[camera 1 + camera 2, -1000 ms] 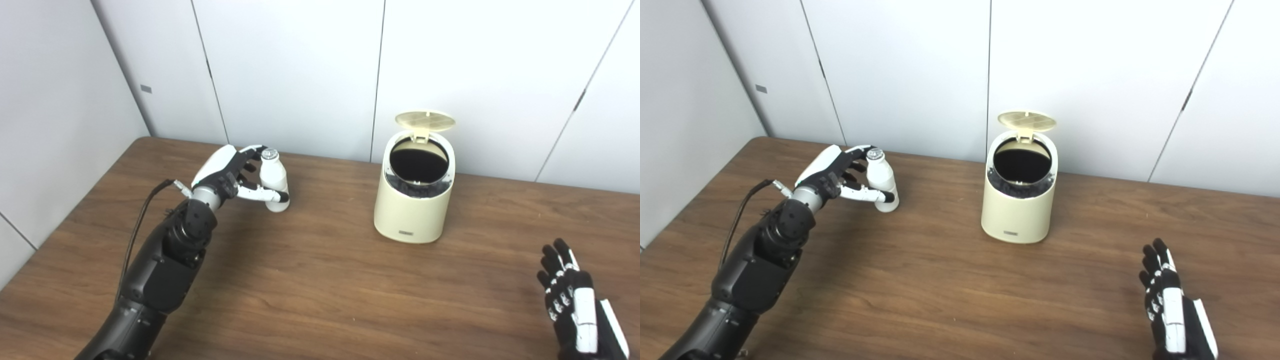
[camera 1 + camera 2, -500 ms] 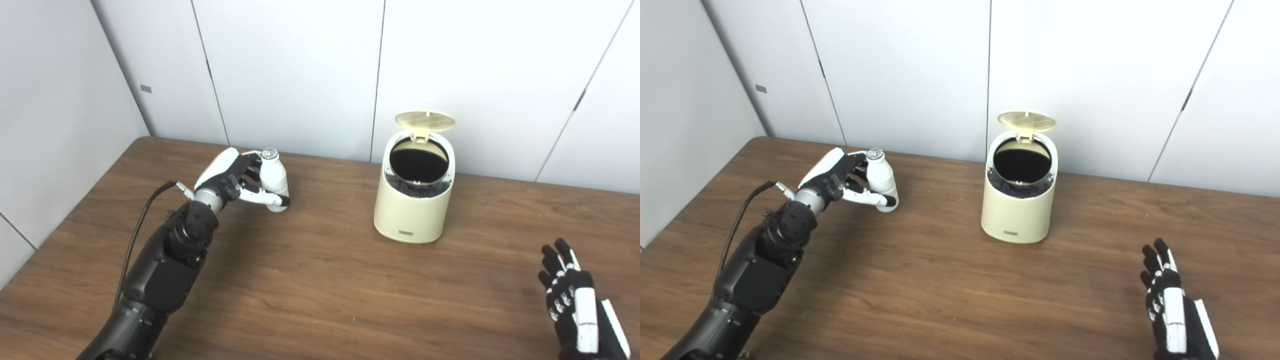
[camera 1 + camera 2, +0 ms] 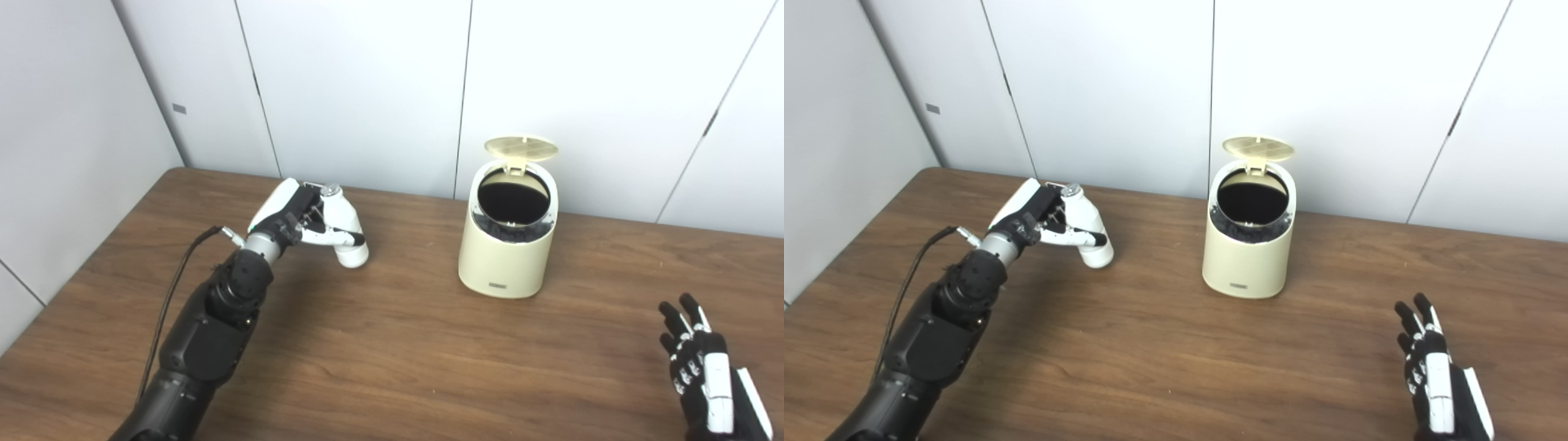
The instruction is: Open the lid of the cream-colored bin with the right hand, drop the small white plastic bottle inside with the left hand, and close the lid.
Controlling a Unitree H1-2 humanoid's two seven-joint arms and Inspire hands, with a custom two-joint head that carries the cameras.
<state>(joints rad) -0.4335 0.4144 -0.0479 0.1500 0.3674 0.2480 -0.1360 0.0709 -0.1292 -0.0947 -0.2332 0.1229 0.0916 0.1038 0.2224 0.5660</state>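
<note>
Since the frame a second ago, the small white plastic bottle [image 3: 345, 231] has tipped from upright to a slant, its base swung out toward the bin, while the bin and the far arm sit much as they were.

Nearest the camera, at the bottom right corner, the right robot hand [image 3: 704, 373] waits low over the brown wood-grain tabletop [image 3: 398, 355], its black-and-white fingers spread and holding nothing. It is well apart from everything else.

Further in on the left, the black left arm [image 3: 208, 331] reaches forward, and the left robot hand [image 3: 1044, 214] is wrapped around the bottle, thumb across the front of the body and the other fingers behind it near the silver cap [image 3: 1070, 190]. Whether the base touches the tabletop or hangs just clear of it cannot be told.

Farther back and to the right stands the cream-colored oval plastic bin [image 3: 1247, 245], its round lid [image 3: 1258, 149] hinged up at the rear and the dark opening exposed. So the lid step looks done and the bottle has yet to travel.

The risk from here lies in the slanted grasp: with the hold high near the neck, the smooth bottle could pivot or slip out during the carry. Arriving askew, it might strike the bin's rim or knock the raised lid shut.
</note>
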